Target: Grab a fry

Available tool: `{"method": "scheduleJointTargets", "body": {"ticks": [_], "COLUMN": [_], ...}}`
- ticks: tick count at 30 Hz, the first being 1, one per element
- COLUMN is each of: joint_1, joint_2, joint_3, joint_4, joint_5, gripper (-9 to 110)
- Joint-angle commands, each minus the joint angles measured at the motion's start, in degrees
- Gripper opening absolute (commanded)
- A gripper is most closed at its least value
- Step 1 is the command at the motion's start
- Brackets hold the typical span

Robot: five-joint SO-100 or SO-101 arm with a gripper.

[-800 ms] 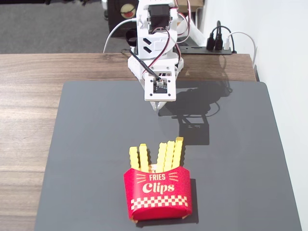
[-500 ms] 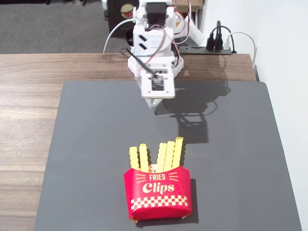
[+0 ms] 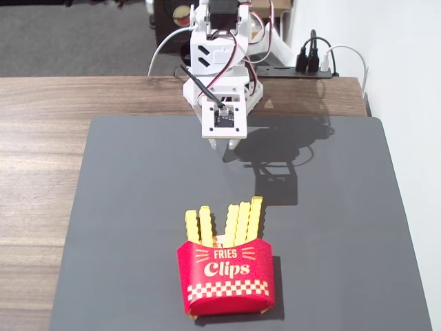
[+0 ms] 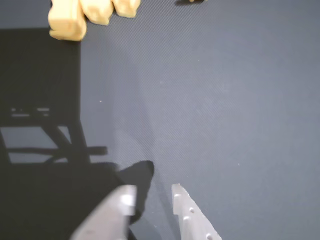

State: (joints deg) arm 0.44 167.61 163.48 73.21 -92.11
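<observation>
Gripper (image 3: pixel 227 148) at 12 o'clock on grey mat (image 3: pixel 124 207), tips low over mat, spread a little, pinching nothing; bare mat in gap in wrist view (image 4: pixel 152 192). 5 fries (image 3: pixel 234 222) lying flat in red carton (image 3: pixel 226 277) at 6 o'clock, well apart from gripper. In wrist view, yellow tips (image 4: pixel 67 25) at 11 o'clock. Likely risks: narrow gap may straddle 2 packed fries; sideways push may turn light carton; pull may drag carton along.
</observation>
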Motion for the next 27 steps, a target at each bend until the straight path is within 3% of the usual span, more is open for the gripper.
{"method": "scheduleJointTargets", "body": {"ticks": [1, 14, 17, 27], "joint_1": [0.0, -0.9, -2.4, -10.3], "joint_2": [-1.1, -11.2, -16.1, -30.6], "joint_3": [-3.3, -9.8, -12.6, -16.5], "joint_4": [0.0, -3.7, -5.8, -17.1], "joint_5": [0.1, 2.2, 4.9, 16.5], "gripper": [16, 32, 42, 41]}}
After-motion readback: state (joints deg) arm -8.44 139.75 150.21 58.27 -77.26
